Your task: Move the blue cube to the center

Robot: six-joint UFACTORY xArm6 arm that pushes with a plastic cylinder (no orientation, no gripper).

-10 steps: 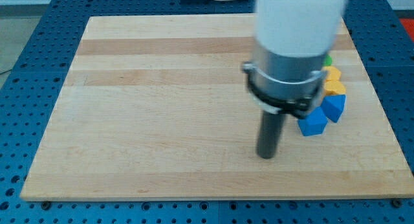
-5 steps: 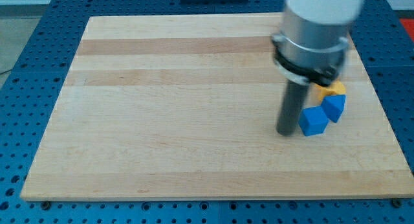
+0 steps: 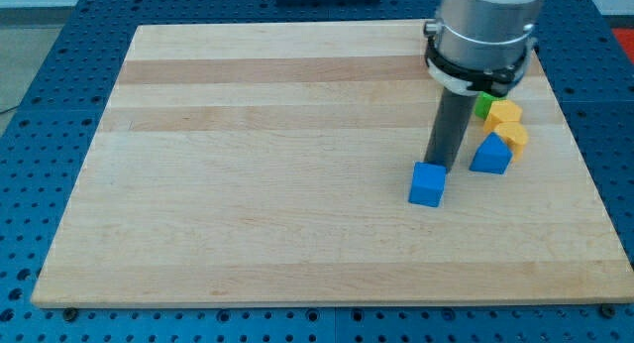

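Camera view. My tip [image 3: 438, 169]: plain rod, no jaws, grasping nothing. Blue cube [image 3: 428, 184]: touching my tip, just toward the view's bottom-left. Board centre lies farther to the view's left, so the push line looks off.

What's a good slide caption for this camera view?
My tip sits just behind the blue cube, which stands apart from the blue, yellow and green blocks at the view's right.

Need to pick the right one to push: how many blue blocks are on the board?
2. The blue cube sits just below my tip; a second blue block lies to its right, beside the yellow blocks. The arm may hide others.
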